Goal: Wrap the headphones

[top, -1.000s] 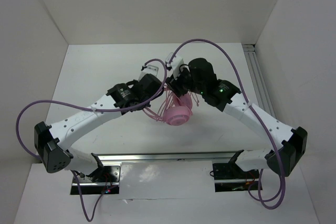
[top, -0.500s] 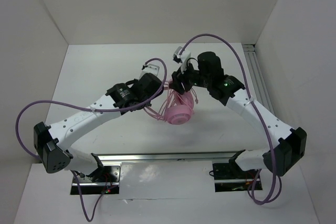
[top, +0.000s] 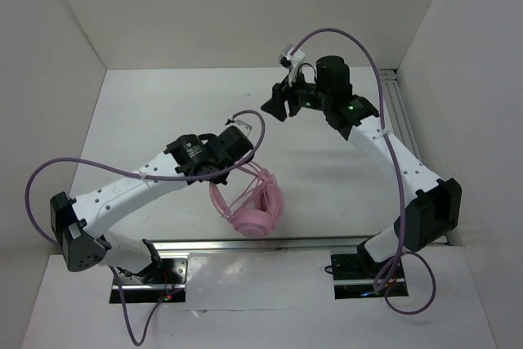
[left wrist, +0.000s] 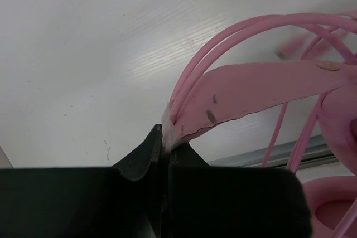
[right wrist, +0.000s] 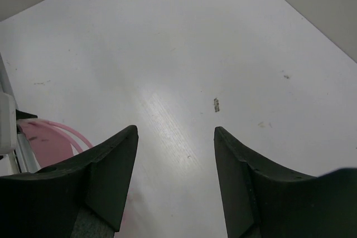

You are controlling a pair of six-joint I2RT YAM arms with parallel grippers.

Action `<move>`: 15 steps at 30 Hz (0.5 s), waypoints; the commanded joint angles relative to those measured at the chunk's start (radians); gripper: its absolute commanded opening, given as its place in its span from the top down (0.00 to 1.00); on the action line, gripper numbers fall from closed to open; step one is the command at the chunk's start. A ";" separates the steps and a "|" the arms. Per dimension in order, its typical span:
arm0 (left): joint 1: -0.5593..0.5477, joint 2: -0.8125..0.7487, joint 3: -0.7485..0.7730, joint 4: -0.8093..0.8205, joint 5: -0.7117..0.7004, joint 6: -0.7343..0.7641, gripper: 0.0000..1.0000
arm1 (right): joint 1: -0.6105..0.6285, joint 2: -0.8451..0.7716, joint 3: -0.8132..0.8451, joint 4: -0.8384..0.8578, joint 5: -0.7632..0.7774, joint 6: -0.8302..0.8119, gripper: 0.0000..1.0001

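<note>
Dragged the headphones [top: 255, 208] from mid-table down toward the near edge since a second ago, and swung the right gripper [right wrist: 175, 135] away to the far side, well apart from them. Clamping the flat pink headband [left wrist: 251, 90] and its thin wires with the left gripper [left wrist: 165, 140], jaws closed tight on them, with a round earcup [top: 252, 220] low beside the metal rail [top: 310, 244] and loops of cord [top: 217, 199] just to its left. Spread wide on the right, holding nothing, with only bare table [right wrist: 184, 54] between the fingers.
</note>
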 commanded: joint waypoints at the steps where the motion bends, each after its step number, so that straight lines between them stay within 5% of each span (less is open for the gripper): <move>1: 0.022 -0.057 0.077 0.009 0.002 -0.030 1.00 | -0.004 -0.021 0.001 0.084 -0.034 0.019 0.36; 9: 0.097 -0.090 0.124 0.023 0.117 -0.030 1.00 | -0.128 -0.163 -0.186 0.265 -0.110 0.156 0.34; 15: 0.234 -0.146 0.176 0.087 0.341 -0.039 1.00 | -0.260 -0.308 -0.410 0.474 -0.175 0.292 0.29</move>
